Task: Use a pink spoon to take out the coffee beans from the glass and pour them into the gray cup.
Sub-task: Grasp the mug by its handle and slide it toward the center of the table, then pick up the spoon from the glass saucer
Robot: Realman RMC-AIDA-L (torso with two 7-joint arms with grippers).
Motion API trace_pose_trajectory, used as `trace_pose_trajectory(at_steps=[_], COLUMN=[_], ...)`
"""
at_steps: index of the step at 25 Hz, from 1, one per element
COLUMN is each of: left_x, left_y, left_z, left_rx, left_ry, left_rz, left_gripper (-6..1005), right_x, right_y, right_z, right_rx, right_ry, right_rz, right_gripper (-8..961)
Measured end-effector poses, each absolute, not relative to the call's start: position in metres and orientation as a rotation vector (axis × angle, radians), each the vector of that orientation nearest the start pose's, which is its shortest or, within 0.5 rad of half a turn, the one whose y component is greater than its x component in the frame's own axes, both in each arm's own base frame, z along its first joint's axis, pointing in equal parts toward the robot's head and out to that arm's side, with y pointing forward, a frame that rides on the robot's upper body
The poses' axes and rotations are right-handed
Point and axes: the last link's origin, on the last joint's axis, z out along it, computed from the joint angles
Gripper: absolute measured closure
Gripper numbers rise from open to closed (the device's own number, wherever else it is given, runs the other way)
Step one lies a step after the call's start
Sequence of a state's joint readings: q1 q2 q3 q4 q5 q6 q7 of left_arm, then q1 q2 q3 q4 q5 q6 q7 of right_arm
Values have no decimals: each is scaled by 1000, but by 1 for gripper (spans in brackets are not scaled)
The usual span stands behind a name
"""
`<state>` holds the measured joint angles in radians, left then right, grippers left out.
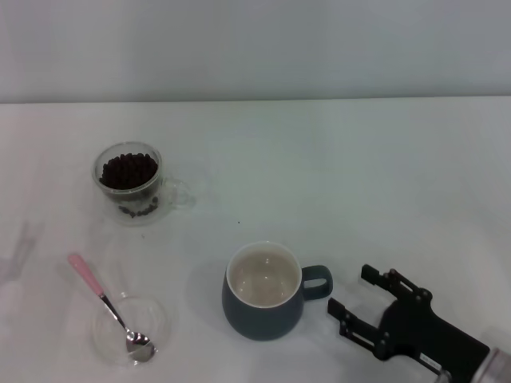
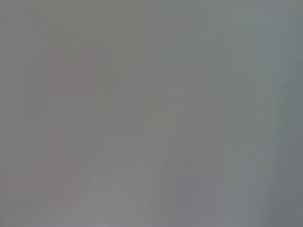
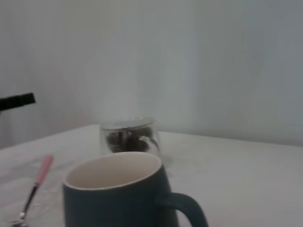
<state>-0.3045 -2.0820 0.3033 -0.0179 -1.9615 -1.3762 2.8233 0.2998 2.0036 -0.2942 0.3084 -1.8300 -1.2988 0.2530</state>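
Tabletop [image 1: 359,175]: white, matt, smooth
Gray cup [image 1: 262,315]: ceramic-looking, dark blue-gray satin outside w/ soft sheen, cream glazed inside, smooth
Glass [image 1: 132,185]: clear, glossy, double-walled, see-through handle
Coffee beans [image 1: 128,170]: dark brown, near black, low sheen
Pink spoon [image 1: 108,306]: bowl & neck polished silver metal, mirror-bright; handle pale pink, smooth, matt-ish
Shallow dish [image 1: 156,317]: clear glass-like, glossy, faint rim highlights
Right end effector [image 1: 358,305]: black, matt, hard plastic or metal, can't tell which

A shallow, round, clear glass dish [image 1: 132,329] sits on the white worktop [image 1: 359,175] near its front left corner.
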Motion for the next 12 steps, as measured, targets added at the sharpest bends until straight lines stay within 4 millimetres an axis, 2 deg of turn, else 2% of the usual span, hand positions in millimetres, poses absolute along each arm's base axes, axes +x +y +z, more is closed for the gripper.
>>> trace_pose_trajectory(at_steps=[4, 6, 7, 8, 9, 12], left_x=[-374, -374, -374, -374, -375, -379], left_y=[262, 261, 260, 259, 256, 246], left_z=[4, 3, 2, 2, 2, 3], left_rx=[-1518, -1517, -1516, -1514, -1508, -1495], left_ry=[-633, -637, -641, -643, -649, -665], left_rz=[-735, -737, -739, -742, -748, -753], left_gripper=[111, 111, 111, 111, 110, 110], right_x=[339, 346, 350, 359, 359, 371], right_y=[193, 186, 183, 180, 180, 186], right_z=[-81, -69, -63, -48, -48, -25], right_rx=[-2241, -2209, -2186, -2111, -2111, -1959], right_ry=[684, 669, 656, 623, 623, 588], right_rz=[786, 806, 808, 801, 801, 771], right_gripper=[130, 131, 131, 132, 132, 133])
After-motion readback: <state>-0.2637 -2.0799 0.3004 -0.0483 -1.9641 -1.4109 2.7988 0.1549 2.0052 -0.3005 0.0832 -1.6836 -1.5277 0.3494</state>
